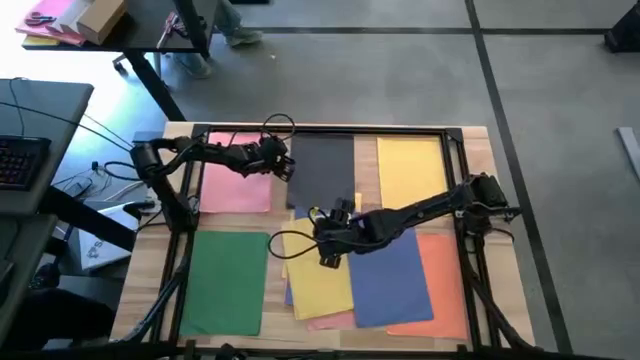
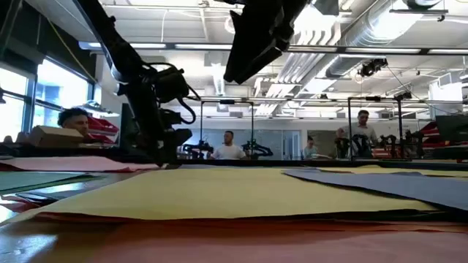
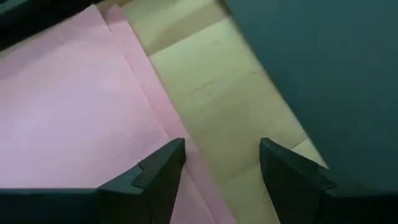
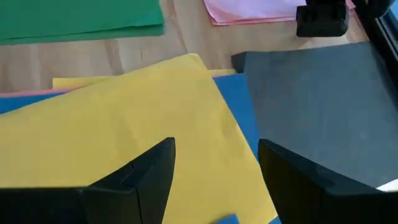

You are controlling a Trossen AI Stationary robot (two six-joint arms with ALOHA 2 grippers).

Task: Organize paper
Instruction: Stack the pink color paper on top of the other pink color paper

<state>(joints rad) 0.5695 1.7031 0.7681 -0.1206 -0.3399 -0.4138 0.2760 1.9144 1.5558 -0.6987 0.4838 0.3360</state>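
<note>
Coloured paper sheets lie flat on the wooden table. Pink [image 1: 235,172], dark grey [image 1: 322,168] and yellow [image 1: 410,168] lie along the far side. Green [image 1: 228,282], a skewed yellow sheet [image 1: 318,285], blue [image 1: 392,280] and orange [image 1: 446,275] lie along the near side. My left gripper [image 1: 285,165] is open and low over the bare wood strip [image 3: 211,93] between pink [image 3: 74,106] and dark grey [image 3: 323,68]. My right gripper [image 1: 328,252] is open above the skewed yellow sheet [image 4: 124,118], which overlaps blue [image 4: 239,112].
A dark metal frame [image 1: 330,128] runs around the table's edges. The near-middle sheets overlap in a loose pile with pink [image 1: 335,318] peeking out at the near edge. People [image 2: 228,150] sit in the room beyond the table.
</note>
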